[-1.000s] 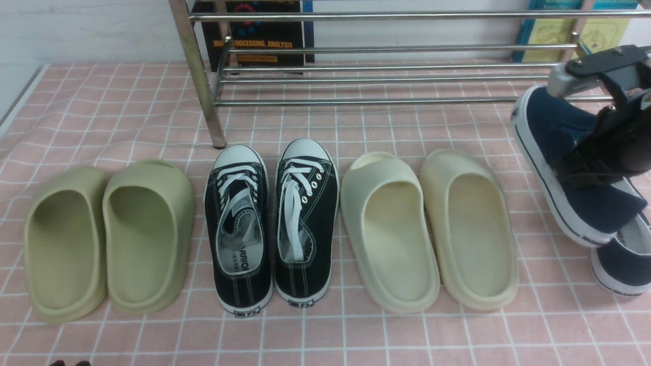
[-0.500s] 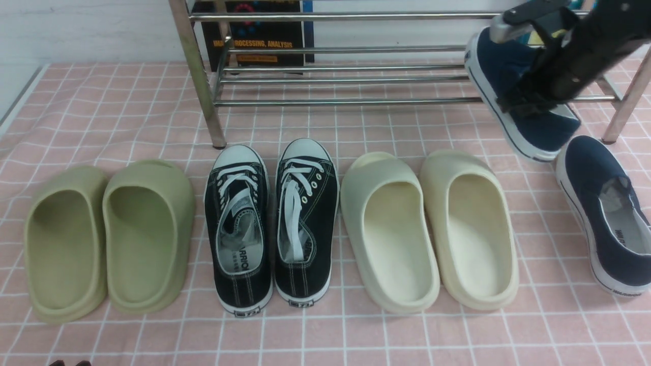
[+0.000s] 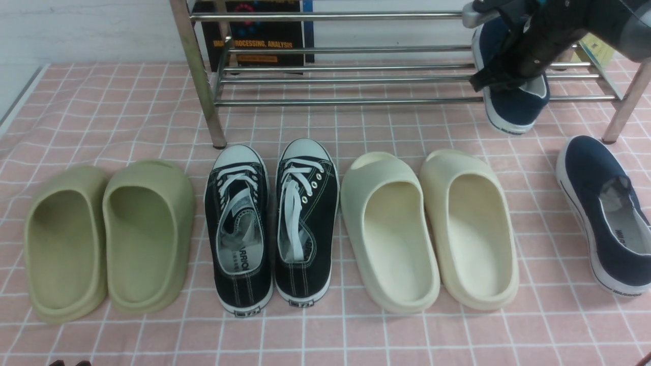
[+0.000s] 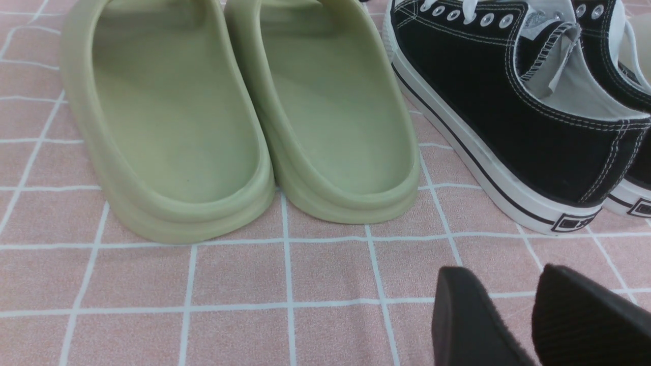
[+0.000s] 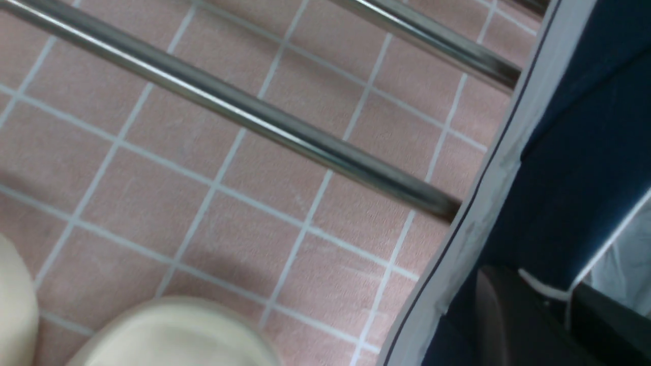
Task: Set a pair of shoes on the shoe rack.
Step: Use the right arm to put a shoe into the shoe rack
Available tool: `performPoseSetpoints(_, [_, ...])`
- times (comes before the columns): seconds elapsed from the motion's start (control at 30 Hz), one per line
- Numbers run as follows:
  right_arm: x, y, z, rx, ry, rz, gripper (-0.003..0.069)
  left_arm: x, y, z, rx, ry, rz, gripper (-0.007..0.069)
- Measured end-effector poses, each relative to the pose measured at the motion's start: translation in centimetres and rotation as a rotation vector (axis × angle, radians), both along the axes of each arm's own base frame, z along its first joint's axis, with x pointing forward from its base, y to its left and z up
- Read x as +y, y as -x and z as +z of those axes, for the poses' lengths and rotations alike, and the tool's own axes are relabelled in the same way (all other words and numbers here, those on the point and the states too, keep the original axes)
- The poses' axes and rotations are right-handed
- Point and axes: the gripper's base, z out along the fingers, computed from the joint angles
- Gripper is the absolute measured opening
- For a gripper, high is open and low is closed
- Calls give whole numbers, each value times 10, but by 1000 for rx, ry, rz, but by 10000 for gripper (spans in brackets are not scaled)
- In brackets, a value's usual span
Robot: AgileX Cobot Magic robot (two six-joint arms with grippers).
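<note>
One navy-blue slip-on shoe [image 3: 511, 104] hangs tilted, toe up, at the right end of the chrome shoe rack [image 3: 346, 79], its heel out in front of the lower rods. My right gripper [image 3: 513, 66] is shut on that shoe's collar. The right wrist view shows the gripper [image 5: 554, 305] on the navy shoe [image 5: 585, 152], whose white sole lies against a rack rod [image 5: 254, 119]. The other navy shoe [image 3: 605, 213] lies on the cloth at the far right. In the left wrist view my left gripper [image 4: 501, 305] is open, holding nothing, low over the cloth.
A row stands in front of the rack: olive slides [image 3: 107, 239], black lace-up sneakers [image 3: 272, 223] and cream slides [image 3: 432, 229]. Books [image 3: 254, 35] lean behind the rack. The rack's right leg [image 3: 623, 109] stands next to the held shoe.
My right gripper has carried the navy shoe back and leftward from the far right edge to the rack's right end, uncovering the second navy shoe. The left arm has not moved.
</note>
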Motion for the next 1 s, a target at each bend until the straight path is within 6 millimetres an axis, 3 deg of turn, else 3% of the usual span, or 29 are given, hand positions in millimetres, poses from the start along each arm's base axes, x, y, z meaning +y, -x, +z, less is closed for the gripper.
performPoseSetpoints(0.33, [-2, -6, -3, -49, 67, 9, 66, 0, 0, 0, 0, 0, 0, 237])
performPoseSetpoints(0.5, [-3, -7, 0, -62, 78, 10, 160, 0, 0, 0, 0, 0, 0, 237])
performPoseSetpoints(0.57, [-5, -4, 7, -68, 82, 6, 253, 0, 0, 0, 0, 0, 0, 237])
performPoseSetpoints(0.6, [-6, -4, 8, -69, 81, 5, 260, 0, 0, 0, 0, 0, 0, 237])
performPoseSetpoints(0.77, [-6, 16, 52, -92, -4, -38, 390, 0, 0, 0, 0, 0, 0, 237])
performPoseSetpoints(1.0, [-16, 61, 115, -74, -87, -126, 399, 0, 0, 0, 0, 0, 0, 237])
